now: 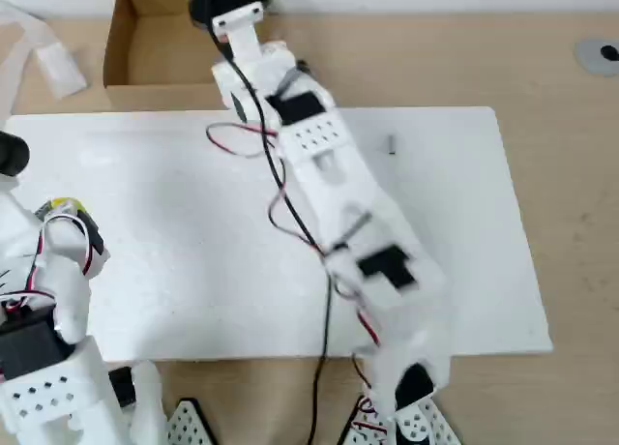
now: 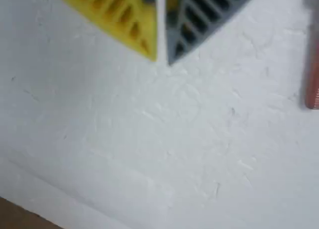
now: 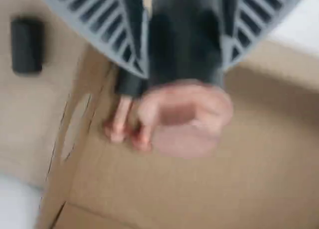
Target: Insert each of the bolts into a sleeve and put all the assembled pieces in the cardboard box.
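— Where was the left gripper [image 2: 163,59]?

— At the near left, low over the white mat [image 1: 174,271]. Its tips were all but touching, with nothing between them, and it sat well apart from the box.

— And the box [image 1: 121,53]?

— At the far left, just past the mat's far edge, with its top open.

— So which arm was nearer to it?

— The right one, by a long way. It lay stretched across the mat, and the right gripper [image 3: 182,64] hung over the box, closed tight on a dark sleeve [image 3: 184,35]. A pinkish bolt [image 3: 184,117] stuck out of the sleeve's lower end.

— Which way did the held pair point?

— As far as I could judge, its long axis ran in line with the jaws, bolt end towards the box floor. The floor lay straight beneath it, so I'd say a release was all it wanted.

— Was anything in the box already?

— A second piece [image 3: 124,104] lay on the floor just beside the left wall, again a dark sleeve with a pink shank.

— Anything further right?

— A small dark thing [image 1: 392,143] lay on the mat. I couldn't tell what it was.
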{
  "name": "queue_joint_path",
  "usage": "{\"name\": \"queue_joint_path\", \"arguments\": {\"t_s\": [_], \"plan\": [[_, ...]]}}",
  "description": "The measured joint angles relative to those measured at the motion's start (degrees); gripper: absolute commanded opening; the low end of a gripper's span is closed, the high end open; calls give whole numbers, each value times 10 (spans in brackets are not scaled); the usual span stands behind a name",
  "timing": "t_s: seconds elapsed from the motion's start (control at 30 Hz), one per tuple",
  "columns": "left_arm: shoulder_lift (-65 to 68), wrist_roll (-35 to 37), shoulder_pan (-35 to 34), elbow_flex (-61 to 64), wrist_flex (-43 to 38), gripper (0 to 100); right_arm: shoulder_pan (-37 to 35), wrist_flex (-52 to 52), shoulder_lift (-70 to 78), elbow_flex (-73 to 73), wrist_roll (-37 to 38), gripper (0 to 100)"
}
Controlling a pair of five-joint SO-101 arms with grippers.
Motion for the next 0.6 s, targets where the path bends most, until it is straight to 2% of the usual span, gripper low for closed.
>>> {"name": "queue_joint_path", "arguments": {"t_s": [0.2, 0.33, 0.47, 0.6], "plan": [[0, 0, 0, 0, 0, 17, 33, 0, 261, -305, 0, 16], [0, 0, 0, 18, 0, 17, 47, 28, 403, -469, 0, 105], [0, 0, 0, 45, 0, 17, 47, 80, 473, -570, 0, 184], [1, 0, 0, 56, -1, 18, 49, 119, 482, -606, 0, 222]]}}
